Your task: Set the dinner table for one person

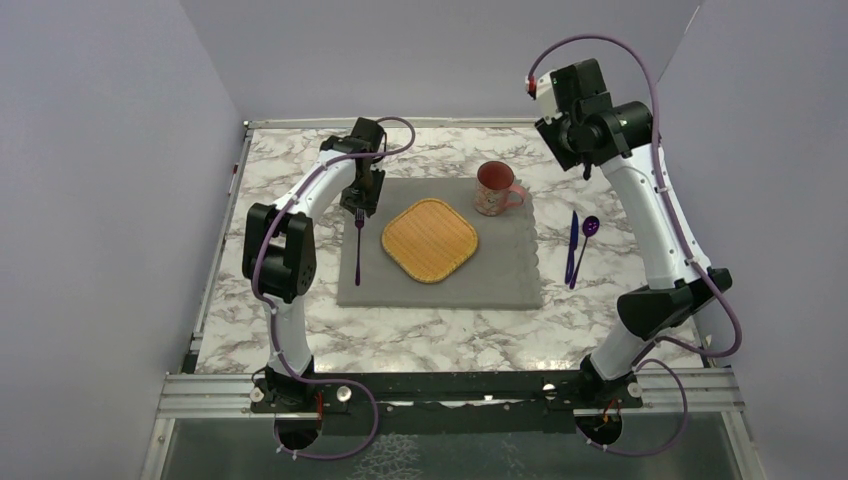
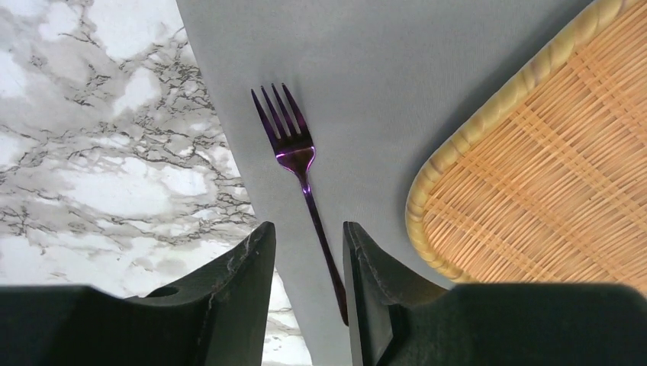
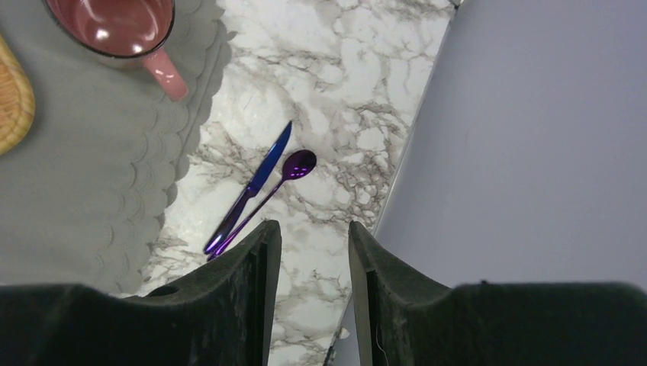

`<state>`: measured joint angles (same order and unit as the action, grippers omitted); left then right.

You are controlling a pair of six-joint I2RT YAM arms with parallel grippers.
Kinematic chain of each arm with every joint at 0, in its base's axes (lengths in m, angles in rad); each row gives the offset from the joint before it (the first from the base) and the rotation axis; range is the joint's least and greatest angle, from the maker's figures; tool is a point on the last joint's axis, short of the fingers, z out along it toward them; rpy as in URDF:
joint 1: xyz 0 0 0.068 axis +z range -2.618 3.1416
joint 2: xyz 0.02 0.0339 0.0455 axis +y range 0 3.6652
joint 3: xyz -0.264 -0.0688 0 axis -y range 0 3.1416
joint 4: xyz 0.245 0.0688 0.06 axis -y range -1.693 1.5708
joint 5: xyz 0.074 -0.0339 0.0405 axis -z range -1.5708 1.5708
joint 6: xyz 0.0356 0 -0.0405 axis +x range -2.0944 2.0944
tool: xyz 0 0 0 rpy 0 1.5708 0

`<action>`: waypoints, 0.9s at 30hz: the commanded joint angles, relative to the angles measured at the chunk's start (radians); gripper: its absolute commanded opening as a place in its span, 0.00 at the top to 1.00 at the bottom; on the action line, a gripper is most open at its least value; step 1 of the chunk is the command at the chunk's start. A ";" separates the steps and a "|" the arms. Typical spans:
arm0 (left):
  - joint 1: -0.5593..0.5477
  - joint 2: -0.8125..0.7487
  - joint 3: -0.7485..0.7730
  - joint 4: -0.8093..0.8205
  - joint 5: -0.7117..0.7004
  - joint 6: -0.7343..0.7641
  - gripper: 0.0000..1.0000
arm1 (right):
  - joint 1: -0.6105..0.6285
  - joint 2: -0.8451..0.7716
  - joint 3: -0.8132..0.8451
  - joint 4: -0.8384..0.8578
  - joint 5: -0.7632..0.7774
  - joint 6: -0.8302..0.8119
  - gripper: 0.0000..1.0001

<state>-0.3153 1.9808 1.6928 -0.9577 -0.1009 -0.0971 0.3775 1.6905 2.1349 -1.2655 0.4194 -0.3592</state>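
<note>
Grey mat [image 1: 500, 280] on the marble dinner table [image 1: 420, 345], yellow woven plate [image 1: 430, 240] in its middle, pink mug [image 1: 493, 187] at the back right, purple fork [image 1: 359, 245] on the mat's left side, left gripper [image 1: 362, 200] over the fork's far end, knife [image 1: 572, 247] and spoon [image 1: 590, 227] together on the table right of the mat

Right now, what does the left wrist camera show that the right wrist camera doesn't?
Only the left wrist: the fork lying on the mat, its handle seen in the gap of the open left tool. Only the right wrist: the mug on the mat, the knife and spoon side by side on the bare table, the wall, and the open, empty right tool. Both: the mat, the marble table and the woven plate, which is only a sliver in the right view.
</note>
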 commanded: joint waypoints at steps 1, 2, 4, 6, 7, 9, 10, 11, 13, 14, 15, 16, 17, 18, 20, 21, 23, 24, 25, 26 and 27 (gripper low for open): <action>0.002 -0.008 0.003 0.023 0.058 0.104 0.60 | -0.008 -0.037 -0.086 -0.009 -0.076 0.028 0.57; 0.002 -0.013 -0.005 0.033 0.070 0.130 0.59 | -0.008 -0.037 -0.101 -0.018 -0.097 0.031 0.57; 0.002 -0.008 -0.011 0.040 0.073 0.168 0.58 | -0.009 -0.033 -0.109 -0.039 -0.131 0.034 0.56; 0.002 0.000 -0.012 0.050 0.055 0.205 0.57 | -0.013 -0.030 -0.115 -0.061 -0.168 0.035 0.55; 0.002 0.001 -0.011 0.063 0.027 0.221 0.57 | -0.015 -0.028 -0.120 -0.073 -0.186 0.033 0.56; 0.004 -0.002 0.004 0.090 -0.011 0.242 0.57 | -0.015 -0.027 -0.127 -0.091 -0.207 0.030 0.61; 0.005 -0.007 0.017 0.104 -0.020 0.251 0.57 | -0.014 -0.030 -0.126 -0.097 -0.210 0.029 0.65; 0.009 -0.014 0.033 0.117 -0.021 0.256 0.57 | -0.014 -0.034 -0.123 -0.101 -0.210 0.027 0.69; 0.014 -0.023 0.067 0.139 -0.009 0.274 0.57 | -0.015 -0.042 -0.110 -0.110 -0.202 0.015 0.77; 0.015 -0.023 0.080 0.147 -0.001 0.291 0.57 | -0.015 -0.045 -0.107 -0.117 -0.194 0.007 0.83; 0.015 -0.020 0.091 0.156 -0.002 0.302 0.58 | -0.016 -0.047 -0.110 -0.126 -0.184 -0.001 0.84; 0.016 -0.008 0.107 0.158 -0.012 0.306 0.60 | -0.015 -0.051 -0.120 -0.138 -0.174 -0.007 0.86; 0.016 0.009 0.130 0.158 -0.019 0.315 0.62 | -0.017 -0.055 -0.134 -0.148 -0.167 -0.007 0.97; 0.017 0.027 0.153 0.158 -0.029 0.322 0.63 | -0.016 -0.063 -0.152 -0.150 -0.158 -0.006 0.99; 0.024 0.083 0.212 0.158 -0.052 0.327 0.70 | -0.017 -0.081 -0.186 -0.148 -0.148 0.004 0.99; 0.029 0.107 0.245 0.159 -0.054 0.326 0.77 | -0.016 -0.091 -0.196 -0.144 -0.146 0.006 0.99; 0.040 0.154 0.310 0.158 -0.051 0.323 0.96 | -0.017 -0.101 -0.197 -0.139 -0.130 0.017 0.99; 0.043 0.180 0.341 0.155 -0.048 0.327 1.00 | -0.017 -0.103 -0.192 -0.138 -0.125 0.019 0.99; 0.044 0.202 0.367 0.153 -0.048 0.331 1.00 | -0.017 -0.102 -0.184 -0.141 -0.126 0.023 0.99; 0.044 0.223 0.384 0.153 -0.049 0.338 1.00 | -0.016 -0.101 -0.175 -0.146 -0.130 0.025 0.99; 0.044 0.243 0.398 0.153 -0.052 0.344 1.00 | -0.017 -0.100 -0.164 -0.150 -0.134 0.026 0.99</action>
<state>-0.2821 2.1361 2.0209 -0.8074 -0.1242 0.2165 0.3653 1.6245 1.9400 -1.3876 0.2646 -0.3470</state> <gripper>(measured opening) 0.011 0.014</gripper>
